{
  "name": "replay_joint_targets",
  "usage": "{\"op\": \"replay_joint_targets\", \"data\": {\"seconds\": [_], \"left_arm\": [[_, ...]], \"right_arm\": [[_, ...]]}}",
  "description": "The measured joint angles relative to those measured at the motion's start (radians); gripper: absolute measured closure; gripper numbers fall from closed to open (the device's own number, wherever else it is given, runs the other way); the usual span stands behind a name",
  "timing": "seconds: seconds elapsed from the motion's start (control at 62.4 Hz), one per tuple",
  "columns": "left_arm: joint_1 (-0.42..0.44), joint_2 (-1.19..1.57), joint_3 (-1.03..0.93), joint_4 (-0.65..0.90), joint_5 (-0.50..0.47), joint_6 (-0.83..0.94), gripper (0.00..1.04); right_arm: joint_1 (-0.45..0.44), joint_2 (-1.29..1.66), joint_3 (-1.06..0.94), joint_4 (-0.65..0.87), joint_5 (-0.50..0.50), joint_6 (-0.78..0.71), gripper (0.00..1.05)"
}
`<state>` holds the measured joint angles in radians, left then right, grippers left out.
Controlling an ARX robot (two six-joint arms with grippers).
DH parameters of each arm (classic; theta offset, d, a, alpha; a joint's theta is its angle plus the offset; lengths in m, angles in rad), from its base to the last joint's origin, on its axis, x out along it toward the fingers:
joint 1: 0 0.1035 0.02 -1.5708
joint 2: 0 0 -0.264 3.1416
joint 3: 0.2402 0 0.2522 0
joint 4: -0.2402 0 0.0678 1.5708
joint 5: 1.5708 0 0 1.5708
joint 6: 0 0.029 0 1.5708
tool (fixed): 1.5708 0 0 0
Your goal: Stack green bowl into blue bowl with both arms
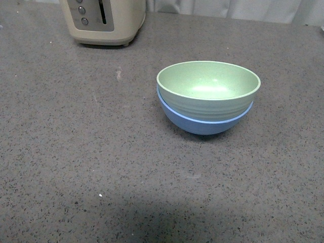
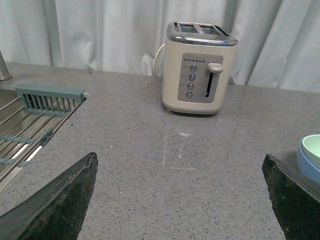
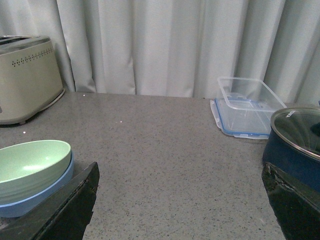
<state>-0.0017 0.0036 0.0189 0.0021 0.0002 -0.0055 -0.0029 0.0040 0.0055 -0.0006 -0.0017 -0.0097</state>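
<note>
The green bowl [image 1: 208, 88] sits nested upright inside the blue bowl [image 1: 205, 123] on the grey counter, right of centre in the front view. No arm shows in the front view. In the left wrist view the two bowls [image 2: 311, 155] show only as a sliver at the edge, beside one finger. My left gripper [image 2: 180, 200] is open and empty over bare counter. In the right wrist view the green bowl [image 3: 30, 162] rests in the blue bowl [image 3: 35, 197], next to one finger. My right gripper [image 3: 180, 200] is open and empty.
A beige toaster [image 1: 104, 20] stands at the back left; it also shows in the left wrist view [image 2: 200, 70]. A sink with a drying rack [image 2: 35, 120] lies left of it. A clear plastic container [image 3: 245, 107] and a dark blue pot with a glass lid [image 3: 297, 145] stand to the right.
</note>
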Motion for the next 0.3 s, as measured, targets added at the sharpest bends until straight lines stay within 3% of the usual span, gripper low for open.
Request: {"op": "replay_joint_targets", "data": {"seconds": [0.304], "left_arm": [[0.0, 0.0, 0.0, 0.0, 0.0, 0.0, 0.06]], "right_arm": [[0.0, 0.0, 0.0, 0.0, 0.0, 0.0, 0.09]]}}
